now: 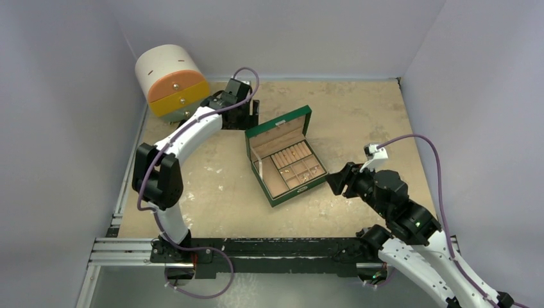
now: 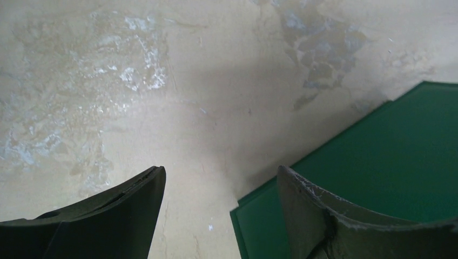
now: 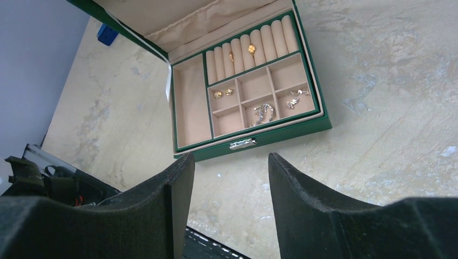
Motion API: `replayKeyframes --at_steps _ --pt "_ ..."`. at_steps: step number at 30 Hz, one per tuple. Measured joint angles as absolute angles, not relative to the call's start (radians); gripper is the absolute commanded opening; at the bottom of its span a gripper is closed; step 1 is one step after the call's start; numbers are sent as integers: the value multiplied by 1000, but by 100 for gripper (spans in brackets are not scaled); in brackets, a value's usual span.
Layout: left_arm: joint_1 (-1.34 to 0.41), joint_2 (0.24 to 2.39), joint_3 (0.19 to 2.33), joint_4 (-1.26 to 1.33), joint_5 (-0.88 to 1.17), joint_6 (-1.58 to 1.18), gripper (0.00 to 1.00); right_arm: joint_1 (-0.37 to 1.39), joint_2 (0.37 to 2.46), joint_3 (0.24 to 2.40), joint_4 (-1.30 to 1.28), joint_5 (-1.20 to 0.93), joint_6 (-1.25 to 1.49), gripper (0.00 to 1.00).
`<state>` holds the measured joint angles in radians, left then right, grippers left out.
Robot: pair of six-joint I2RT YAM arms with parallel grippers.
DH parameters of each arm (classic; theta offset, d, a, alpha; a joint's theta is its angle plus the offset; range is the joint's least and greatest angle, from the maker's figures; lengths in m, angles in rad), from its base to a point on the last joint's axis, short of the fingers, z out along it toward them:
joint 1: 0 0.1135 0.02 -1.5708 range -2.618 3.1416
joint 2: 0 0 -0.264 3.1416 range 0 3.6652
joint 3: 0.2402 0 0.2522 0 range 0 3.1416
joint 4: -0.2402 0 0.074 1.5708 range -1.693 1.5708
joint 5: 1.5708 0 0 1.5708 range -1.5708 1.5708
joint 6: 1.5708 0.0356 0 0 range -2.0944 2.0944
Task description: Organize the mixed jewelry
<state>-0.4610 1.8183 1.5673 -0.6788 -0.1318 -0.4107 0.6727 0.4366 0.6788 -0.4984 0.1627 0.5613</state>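
Note:
The green jewelry box (image 1: 285, 160) lies open mid-table, with its lid up at the back. In the right wrist view its beige tray (image 3: 189, 102) holds two gold rings (image 3: 250, 49) in the ring rolls, a pair of small gold earrings (image 3: 222, 93), a silver curled piece (image 3: 262, 113) and small silver pieces (image 3: 296, 99) in separate compartments. My right gripper (image 3: 231, 159) is open and empty, just in front of the box's clasp; it also shows in the top view (image 1: 333, 183). My left gripper (image 2: 221, 172) is open and empty, low over the table behind the green lid (image 2: 389, 156), and it also shows in the top view (image 1: 249, 119).
A white round drawer unit (image 1: 172, 80) with an orange and a yellow drawer stands at the back left, close to the left arm. A small blue object (image 3: 107, 33) lies to the left of the box. A metal rail (image 1: 256, 250) runs along the near edge. Grey walls enclose the table.

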Motion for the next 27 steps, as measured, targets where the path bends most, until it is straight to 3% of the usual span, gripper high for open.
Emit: replayKeyframes --at_steps 21,27 --pt "-623 1546 1274 -590 -52 -410 76 673 490 701 -543 181 561 55" --pt "-666 1506 1247 -576 -56 -411 76 673 525 722 -535 186 561 43"
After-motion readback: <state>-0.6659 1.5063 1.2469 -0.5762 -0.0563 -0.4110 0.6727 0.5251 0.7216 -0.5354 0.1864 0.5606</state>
